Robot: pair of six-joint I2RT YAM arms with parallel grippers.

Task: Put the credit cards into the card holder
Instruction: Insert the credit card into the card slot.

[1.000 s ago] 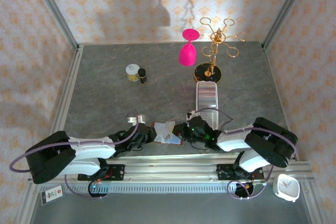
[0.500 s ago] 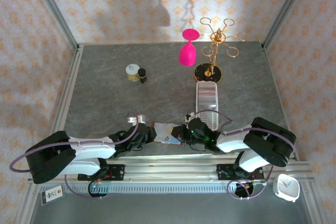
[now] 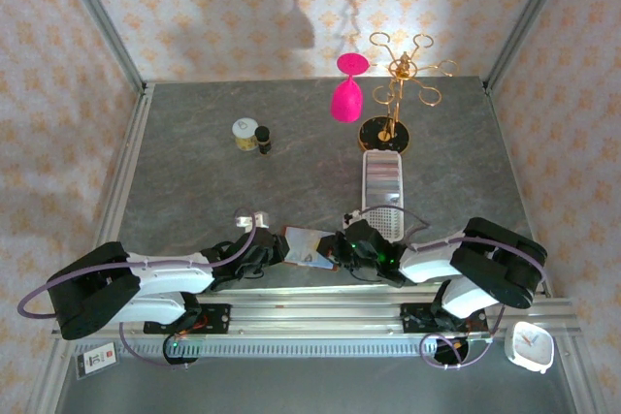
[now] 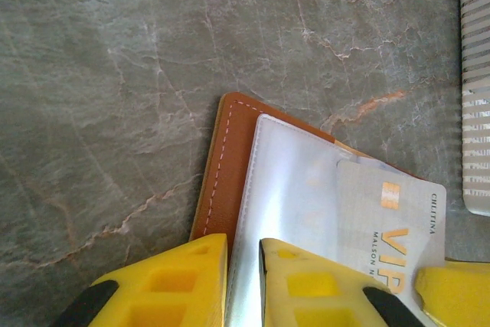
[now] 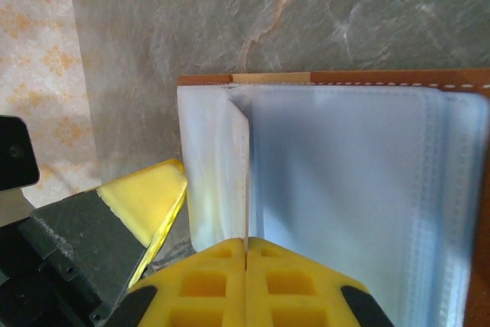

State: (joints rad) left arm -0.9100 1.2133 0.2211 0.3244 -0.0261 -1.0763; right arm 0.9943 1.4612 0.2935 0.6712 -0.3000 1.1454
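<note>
- Grey stone-look table (image 3: pixel 194 172); most things sit on it, and both arms reach in from the near edge and meet near the front centre.
- Left gripper (image 3: pixel 277 251) (image 4: pixel 243 246) is low at the card holder's left end. Its yellow fingers are nearly together, pinching the holder's edge, with the clear inner sleeve running into the narrow gap.
- Right gripper (image 3: pixel 340 244) (image 5: pixel 246 244) is at the holder's right end. Its fingers are pressed together on a thin pale card seen edge-on.
- Long white perforated tray (image 3: pixel 382 186) lies just behind the right gripper, running away from the arms.
- Gold branched stand (image 3: pixel 393 94) is at the far side, with a pink glass (image 3: pixel 346 94) just left of it.
- White clock (image 3: pixel 529 346) lies at the near right corner, off the grey surface.
- Card holder (image 3: pixel 303 244) (image 4: pixel 230 158) (image 5: pixel 367 78) is brown leather and lies flat between the two grippers, with clear pockets facing up.
- Credit card (image 4: pixel 383 220) (image 5: pixel 239 174) is whitish with "VIP" print. Its far end sits at the clear sleeve and its near corner is by the right gripper's finger.
- Small round jar (image 3: pixel 245 132) and a dark bottle (image 3: pixel 263 140) stand side by side at mid-left, well apart from the arms.
</note>
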